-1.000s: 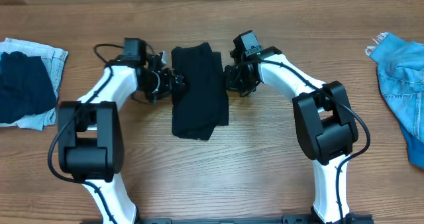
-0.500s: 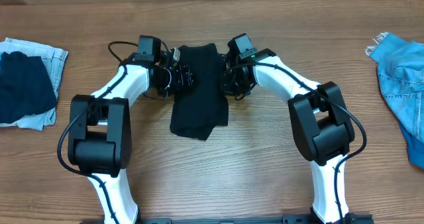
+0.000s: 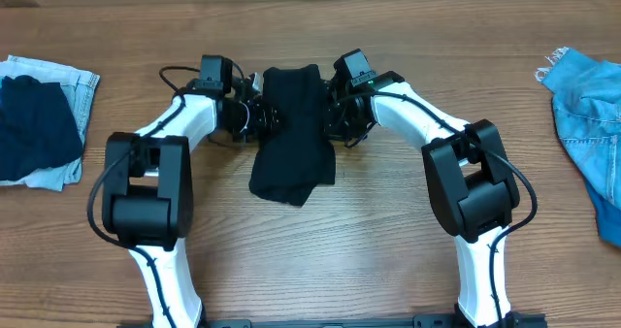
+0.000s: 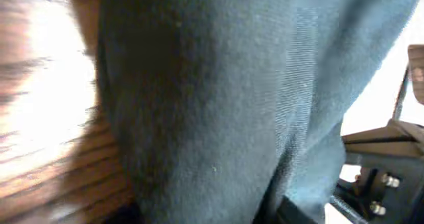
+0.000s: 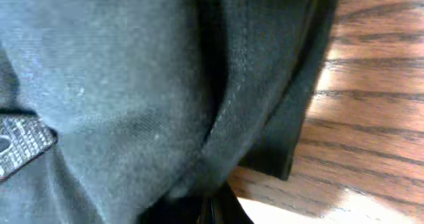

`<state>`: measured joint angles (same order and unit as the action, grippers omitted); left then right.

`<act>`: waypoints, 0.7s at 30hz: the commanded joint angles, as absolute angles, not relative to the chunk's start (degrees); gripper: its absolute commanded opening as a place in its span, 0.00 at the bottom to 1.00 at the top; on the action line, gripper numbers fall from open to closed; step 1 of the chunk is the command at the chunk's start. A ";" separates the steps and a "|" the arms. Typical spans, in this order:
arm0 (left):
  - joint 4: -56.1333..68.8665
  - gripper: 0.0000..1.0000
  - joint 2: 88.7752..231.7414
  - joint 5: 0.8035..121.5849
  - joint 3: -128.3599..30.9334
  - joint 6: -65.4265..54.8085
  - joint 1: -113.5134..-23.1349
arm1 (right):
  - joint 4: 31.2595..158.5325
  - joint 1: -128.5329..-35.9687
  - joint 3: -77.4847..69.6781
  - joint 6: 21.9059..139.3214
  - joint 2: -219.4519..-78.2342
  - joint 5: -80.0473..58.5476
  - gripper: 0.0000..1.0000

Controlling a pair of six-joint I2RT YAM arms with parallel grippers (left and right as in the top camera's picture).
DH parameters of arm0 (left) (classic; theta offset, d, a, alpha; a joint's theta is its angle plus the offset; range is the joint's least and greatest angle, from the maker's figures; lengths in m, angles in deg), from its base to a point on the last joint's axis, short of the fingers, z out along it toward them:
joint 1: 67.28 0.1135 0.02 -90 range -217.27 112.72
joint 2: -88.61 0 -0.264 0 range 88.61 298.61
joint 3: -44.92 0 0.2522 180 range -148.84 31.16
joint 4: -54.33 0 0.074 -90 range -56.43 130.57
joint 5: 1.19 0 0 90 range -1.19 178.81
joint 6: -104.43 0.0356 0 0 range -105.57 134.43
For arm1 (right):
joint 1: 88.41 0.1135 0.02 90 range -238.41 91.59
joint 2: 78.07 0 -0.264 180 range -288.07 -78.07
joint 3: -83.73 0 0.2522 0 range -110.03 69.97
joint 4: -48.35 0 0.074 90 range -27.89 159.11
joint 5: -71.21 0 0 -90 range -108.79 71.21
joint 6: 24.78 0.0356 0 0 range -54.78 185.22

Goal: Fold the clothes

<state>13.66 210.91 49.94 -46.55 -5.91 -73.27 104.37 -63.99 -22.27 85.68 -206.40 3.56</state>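
A black garment (image 3: pixel 291 139) lies folded into a long strip on the middle of the wooden table. It fills the left wrist view (image 4: pixel 218 105) and most of the right wrist view (image 5: pixel 119 85). My left gripper (image 3: pixel 263 116) is pressed into its upper left edge; cloth covers the jaws, which are partly open and closing. My right gripper (image 3: pixel 336 122) is at the upper right edge, shut on a fold of the black cloth (image 5: pixel 211 209). The rest of the clothes lie off to the sides.
At the far left a dark navy piece (image 3: pixel 34 124) rests on pale denim (image 3: pixel 73 85). A blue denim piece (image 3: pixel 587 124) lies at the right edge. Bare wood (image 3: pixel 320 260) spans the front between the arm bases.
My left gripper has moved right into the black garment's left edge and its jaws have narrowed. The right gripper shifted slightly left, then held still, staying shut on the cloth.
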 commanded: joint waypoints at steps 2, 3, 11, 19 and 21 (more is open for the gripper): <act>14.09 0.21 213.53 49.72 -45.52 -4.23 -73.34 | 106.56 -64.01 -22.75 83.54 -207.93 1.28 0.04; 14.07 0.16 213.43 49.26 -45.52 -4.23 -72.86 | 107.61 -64.38 -22.84 82.78 -207.39 -0.68 0.04; 12.48 0.05 208.09 47.80 -45.54 -3.79 -68.97 | 111.39 -67.07 -22.89 82.84 -201.27 -7.42 0.04; 10.99 0.04 193.97 54.90 -45.54 -12.36 -67.55 | 115.78 -69.58 -22.89 84.98 -197.03 -7.22 0.04; 10.97 0.04 192.07 56.74 -45.54 -14.89 -67.22 | 116.13 -69.58 -22.89 84.98 -196.94 -7.20 0.04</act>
